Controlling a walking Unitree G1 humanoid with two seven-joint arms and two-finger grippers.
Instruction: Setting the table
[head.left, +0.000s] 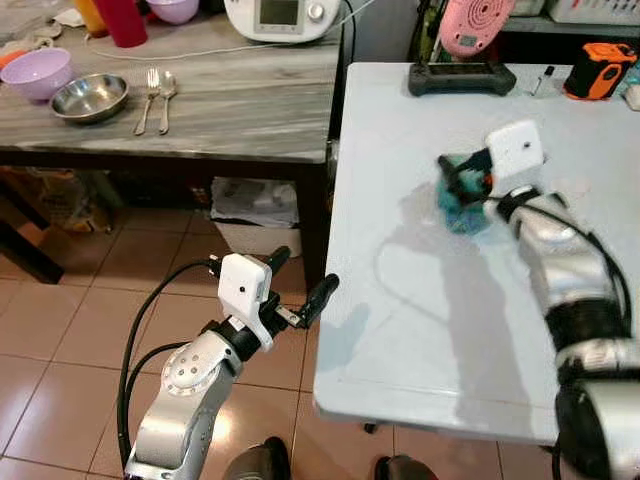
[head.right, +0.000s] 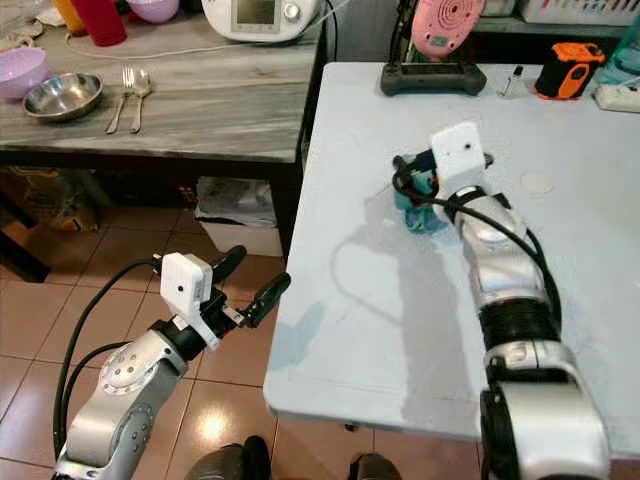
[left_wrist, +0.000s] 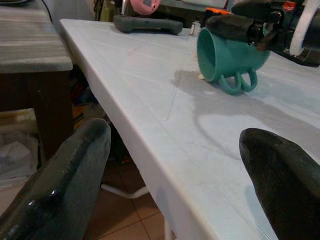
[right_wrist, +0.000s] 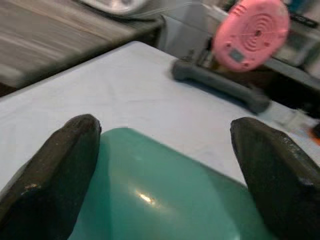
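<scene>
A teal mug (head.left: 462, 205) is on its side at the white table (head.left: 420, 340), its handle reaching down toward the tabletop in the left wrist view (left_wrist: 225, 52). My right gripper (head.left: 460, 175) reaches over it, one finger (right_wrist: 60, 175) to each side of the mug's body (right_wrist: 160, 195); I cannot tell whether the pads touch it. My left gripper (head.left: 300, 280) hovers open and holding nothing over the tiled floor, just off the white table's left edge and a little above its top.
To the left, a wooden side table (head.left: 250, 110) carries a purple bowl (head.left: 36, 72), a steel bowl (head.left: 90, 97), a fork and spoon (head.left: 156, 95) and a white cooker (head.left: 280, 18). A pink fan (head.left: 475, 25) on a dark stand and an orange tool (head.left: 598, 68) stand at the white table's far edge.
</scene>
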